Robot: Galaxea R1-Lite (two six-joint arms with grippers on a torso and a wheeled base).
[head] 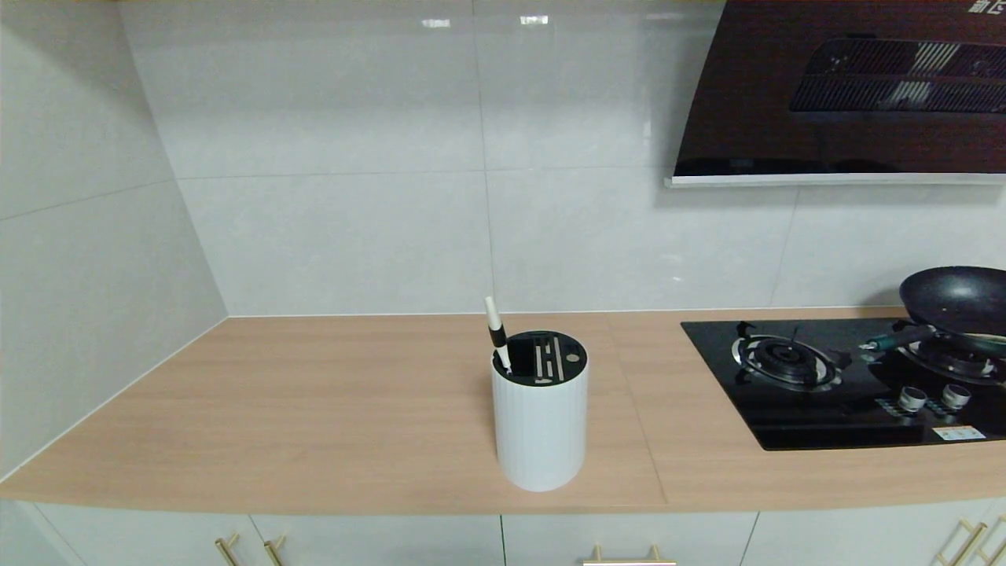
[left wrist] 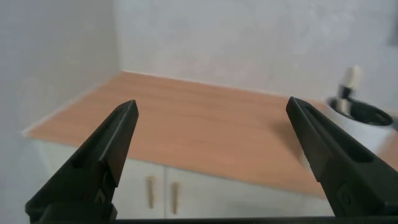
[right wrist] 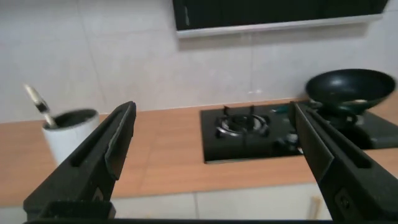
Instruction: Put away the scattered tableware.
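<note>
A white holder [head: 541, 424] stands on the table [head: 314, 409] near its front edge, left of the stove [head: 817, 401]. One utensil [head: 497, 334] with a white and black handle sticks tilted out of its top. A pan [head: 955, 299] sits on the stove. The left hand [left wrist: 211, 107] is spread wide and holds nothing; the right hand [right wrist: 214, 109] is equally wide apart, also holding nothing.
</note>
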